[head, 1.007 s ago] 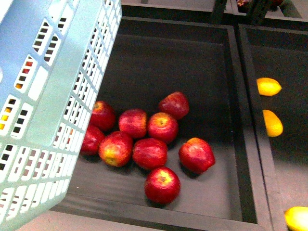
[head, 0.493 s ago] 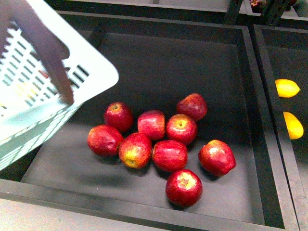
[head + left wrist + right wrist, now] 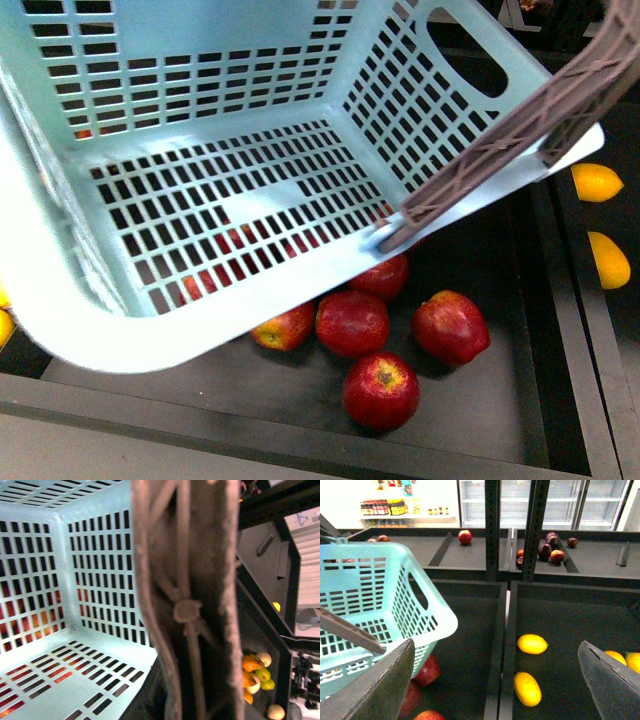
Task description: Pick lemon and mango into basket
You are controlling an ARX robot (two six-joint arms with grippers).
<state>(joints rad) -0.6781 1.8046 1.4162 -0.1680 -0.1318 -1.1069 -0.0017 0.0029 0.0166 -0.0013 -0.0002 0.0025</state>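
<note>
The light teal basket (image 3: 210,190) hangs tilted over the apple bin, its open inside facing the front camera and its brownish handle (image 3: 520,125) at the upper right. My left gripper (image 3: 187,690) is shut on that handle (image 3: 190,605), which fills the left wrist view. In the bin to the right lie the lemon (image 3: 596,182) and, nearer, the mango (image 3: 608,260). My right gripper (image 3: 495,680) hovers open above them; the lemon (image 3: 532,644) and mango (image 3: 527,688) show between its fingers (image 3: 380,690). The basket (image 3: 375,615) is to its left.
Several red apples (image 3: 381,390) lie in the black bin under the basket. A raised divider (image 3: 560,330) separates that bin from the yellow-fruit bin. More yellow fruit (image 3: 616,656) lies further right. Back shelves hold apples (image 3: 465,536) and dark fruit (image 3: 551,550).
The basket has swung from the left edge across the front view. It now covers most of the upper apples, with its inside turned toward the camera.
</note>
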